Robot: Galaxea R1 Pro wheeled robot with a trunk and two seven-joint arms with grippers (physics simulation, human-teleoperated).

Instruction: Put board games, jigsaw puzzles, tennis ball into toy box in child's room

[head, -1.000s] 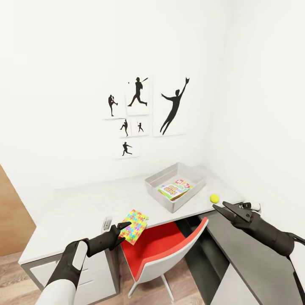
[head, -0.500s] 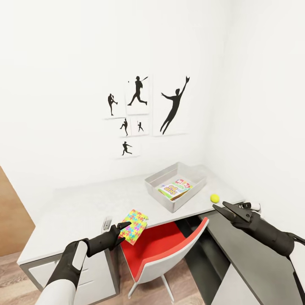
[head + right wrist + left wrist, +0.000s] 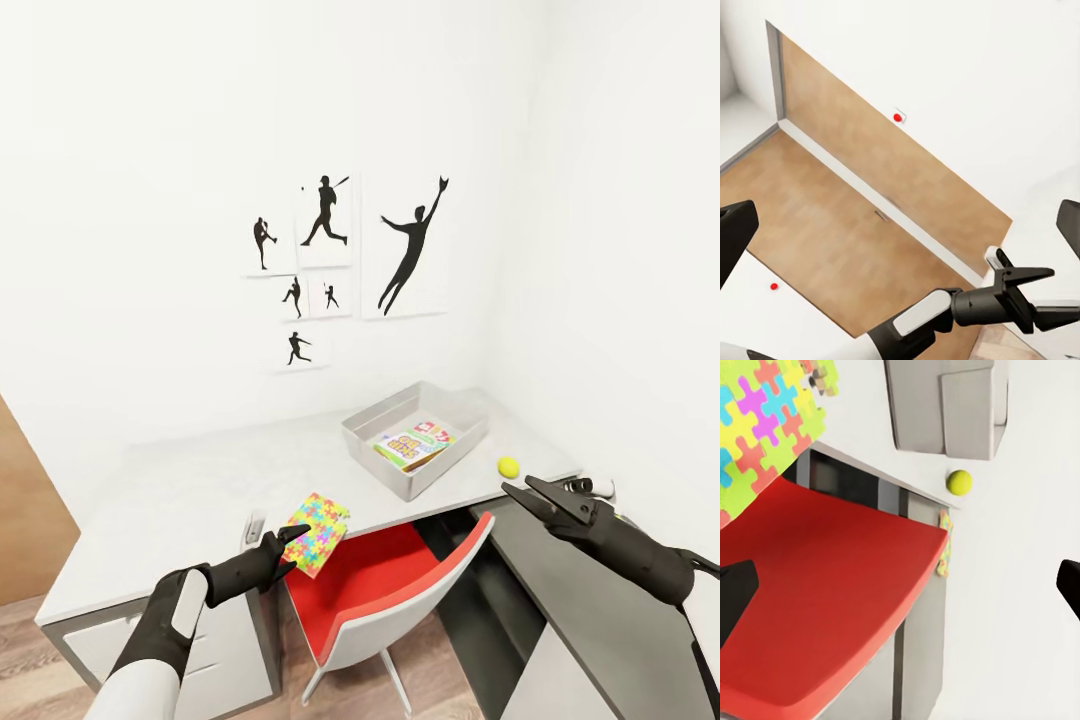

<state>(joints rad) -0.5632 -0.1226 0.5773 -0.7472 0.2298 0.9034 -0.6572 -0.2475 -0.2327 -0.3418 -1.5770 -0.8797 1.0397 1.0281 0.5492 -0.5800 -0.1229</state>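
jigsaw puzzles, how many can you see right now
2: one jigsaw puzzle on the table's front edge at the left tool; another hangs at the cabinet edge below the tennis ball.

Bright, even, diffuse light with no visible source washes the white walls point(image 3: 150, 180) nearly featureless. Shadows are faint: a soft one beneath the table point(image 3: 200, 480) (darkest around the red chair point(image 3: 385, 590)). No glare. The renders are sharp, though the head view stretches toward its edges.

White walls, silhouette posters point(image 3: 345, 265), red chair point(image 3: 390, 595), plank floor point(image 3: 35, 675)
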